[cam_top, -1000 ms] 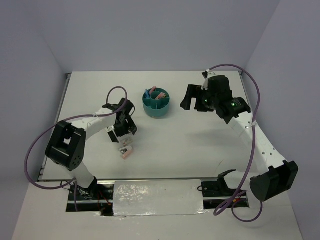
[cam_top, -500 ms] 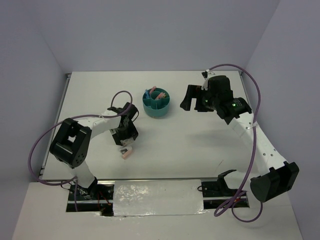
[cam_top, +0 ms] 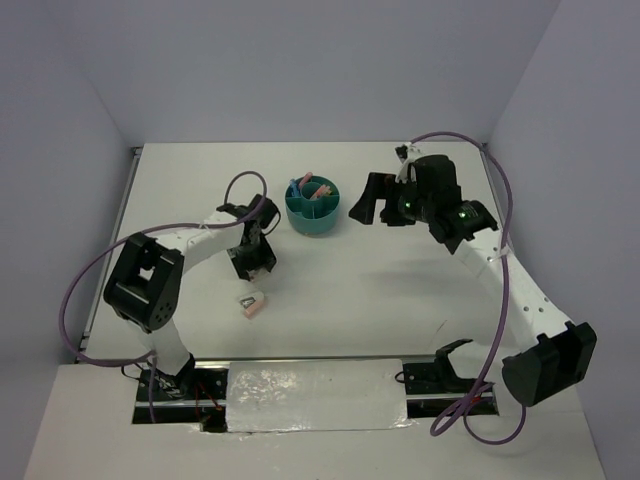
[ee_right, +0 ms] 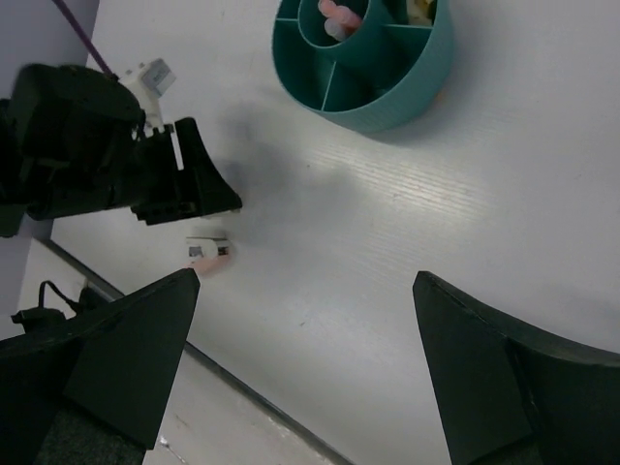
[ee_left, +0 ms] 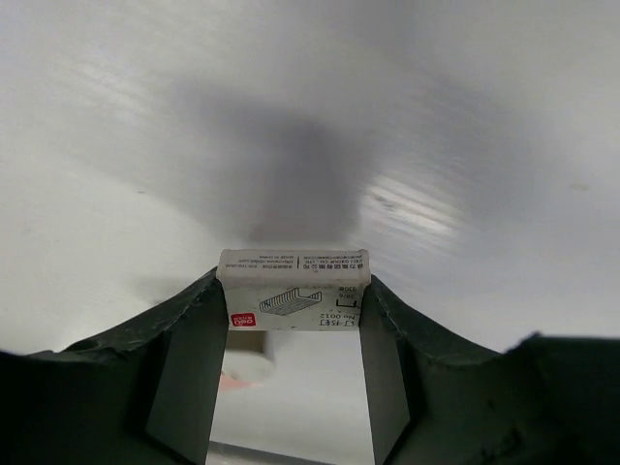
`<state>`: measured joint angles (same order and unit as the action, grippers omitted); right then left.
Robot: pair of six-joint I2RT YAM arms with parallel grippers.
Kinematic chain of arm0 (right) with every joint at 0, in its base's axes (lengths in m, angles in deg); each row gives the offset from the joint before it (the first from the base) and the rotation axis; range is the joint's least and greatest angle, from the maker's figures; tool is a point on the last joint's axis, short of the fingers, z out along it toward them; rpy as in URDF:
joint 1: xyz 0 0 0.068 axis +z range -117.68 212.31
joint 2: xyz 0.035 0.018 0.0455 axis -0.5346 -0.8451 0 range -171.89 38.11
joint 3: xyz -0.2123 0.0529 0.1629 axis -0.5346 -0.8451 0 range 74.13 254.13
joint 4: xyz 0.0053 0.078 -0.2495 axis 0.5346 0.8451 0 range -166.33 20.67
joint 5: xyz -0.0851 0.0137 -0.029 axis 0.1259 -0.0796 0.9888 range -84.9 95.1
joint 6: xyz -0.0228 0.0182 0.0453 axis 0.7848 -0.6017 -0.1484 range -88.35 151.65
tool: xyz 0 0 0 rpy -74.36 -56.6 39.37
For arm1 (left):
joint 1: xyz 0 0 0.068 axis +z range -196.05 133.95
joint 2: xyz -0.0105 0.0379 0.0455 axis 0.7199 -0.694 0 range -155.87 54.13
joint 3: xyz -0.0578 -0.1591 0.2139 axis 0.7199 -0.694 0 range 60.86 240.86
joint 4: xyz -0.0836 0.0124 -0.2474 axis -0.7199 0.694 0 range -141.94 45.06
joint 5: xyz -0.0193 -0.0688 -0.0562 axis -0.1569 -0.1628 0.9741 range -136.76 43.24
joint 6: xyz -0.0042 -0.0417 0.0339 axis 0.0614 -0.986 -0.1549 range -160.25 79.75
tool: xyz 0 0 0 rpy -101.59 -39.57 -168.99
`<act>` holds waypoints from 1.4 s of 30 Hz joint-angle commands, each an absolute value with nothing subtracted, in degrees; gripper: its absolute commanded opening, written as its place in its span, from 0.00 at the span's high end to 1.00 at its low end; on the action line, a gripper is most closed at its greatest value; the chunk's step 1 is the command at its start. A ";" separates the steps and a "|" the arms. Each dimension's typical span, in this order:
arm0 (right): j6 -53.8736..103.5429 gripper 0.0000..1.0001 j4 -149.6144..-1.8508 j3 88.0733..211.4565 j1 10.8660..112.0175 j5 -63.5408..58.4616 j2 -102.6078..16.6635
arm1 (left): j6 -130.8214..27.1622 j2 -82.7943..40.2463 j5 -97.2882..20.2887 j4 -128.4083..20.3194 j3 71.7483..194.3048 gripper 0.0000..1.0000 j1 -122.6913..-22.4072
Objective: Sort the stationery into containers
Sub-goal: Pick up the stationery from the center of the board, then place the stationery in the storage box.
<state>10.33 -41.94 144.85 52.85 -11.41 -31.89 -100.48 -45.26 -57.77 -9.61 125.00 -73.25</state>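
Observation:
My left gripper is shut on a small grey-white staple box, held flat between both fingers above the table. In the top view this gripper hangs left of the round teal container. A pink-white block lies on the table just below it, also visible as a blur under the box. Pink and blue stationery pieces stand in the container's compartments. My right gripper hovers open to the right of the container, with nothing between its fingers.
The left arm shows dark in the right wrist view, with the pink-white block beside it. The table's near edge runs below. A foil-covered strip lies between the arm bases.
My left gripper has closed on the staple box, still low over the table, next to the pink-white block. The right gripper shifted slightly left.

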 commanded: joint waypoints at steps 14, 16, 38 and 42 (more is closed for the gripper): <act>-6.15 0.11 -77.47 126.77 80.82 9.22 -27.27 | -125.05 -29.72 -43.16 -18.36 137.67 0.81 -78.92; -4.75 0.17 -77.56 128.26 81.62 11.77 -28.16 | -126.03 -29.45 -42.11 -19.85 138.02 0.81 -79.71; -7.46 0.57 -79.49 129.33 82.76 19.78 -33.17 | -130.52 -24.26 -35.07 -25.75 133.01 0.76 -81.29; -8.60 0.99 -78.88 130.38 82.76 20.30 -33.96 | -130.42 -24.01 -34.54 -25.13 132.85 0.65 -81.38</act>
<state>-8.05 -75.44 127.87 82.14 19.84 -33.35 -130.31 -26.18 -38.01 -22.79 132.73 -80.42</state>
